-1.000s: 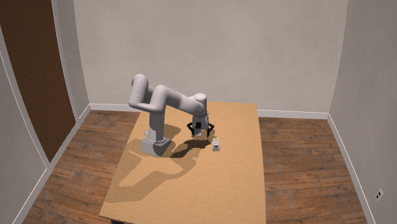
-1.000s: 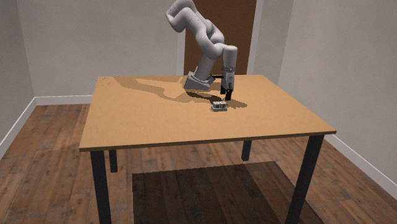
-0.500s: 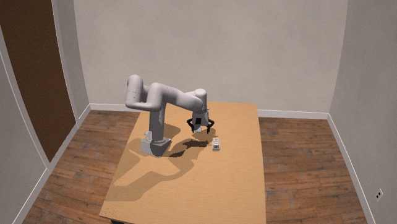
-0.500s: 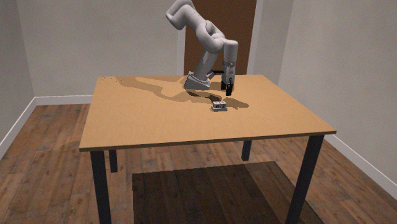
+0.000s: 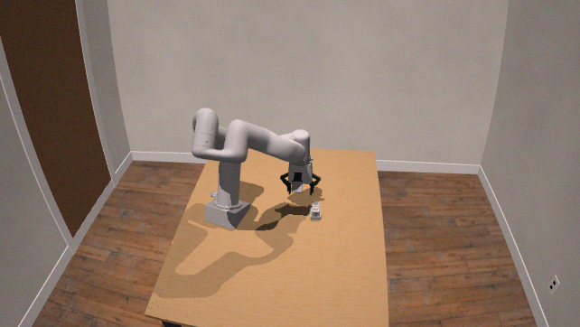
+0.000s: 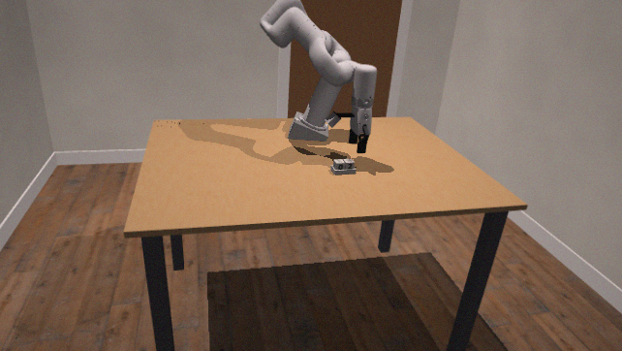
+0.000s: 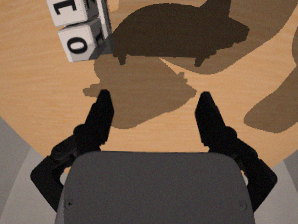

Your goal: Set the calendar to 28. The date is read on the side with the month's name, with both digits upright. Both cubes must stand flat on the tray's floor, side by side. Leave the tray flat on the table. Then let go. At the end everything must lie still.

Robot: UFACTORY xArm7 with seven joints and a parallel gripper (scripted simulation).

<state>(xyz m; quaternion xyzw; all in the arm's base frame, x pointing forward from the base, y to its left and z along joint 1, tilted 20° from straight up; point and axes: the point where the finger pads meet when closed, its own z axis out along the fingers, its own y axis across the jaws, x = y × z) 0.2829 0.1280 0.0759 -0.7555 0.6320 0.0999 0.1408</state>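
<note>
Gripper: the gripper (image 7: 154,112) is spread wide with nothing between the fingers; it hangs above the table (image 6: 233,194), pointing down.
Calendar location: the calendar (image 6: 343,167) sits on the table just beside the gripper's footprint, not under it. In the wrist view it lies at the upper left, clear of both fingers.
Tray: the tray (image 5: 315,218) is seen flat on the table, a low pale base under the cubes.
Cubes: two cubes are seated side by side in the tray. Top faces read as "1" on one cube (image 7: 65,4) and "0" on the other cube (image 7: 79,42) in the wrist view. The front face in the exterior view looks like "0 2", but it is too small to be sure.
Month side: cannot be told from these frames.
Handling (judged): the cubes are likely light, rigid blocks with smooth faces, so slip in the pads is possible if they are pinched near an edge. No fragility is expected.
Grasp point (judged): one cube should be taken across two opposite side faces, above the tray wall, with the pads centred on the faces.
Risk (judged): the neighbouring cube is touching or nearly so, leaving little finger clearance; the light tray may be dragged or tipped on lift.
Progress (judged): 28 is not set; re-orienting has yet to be done.
</note>
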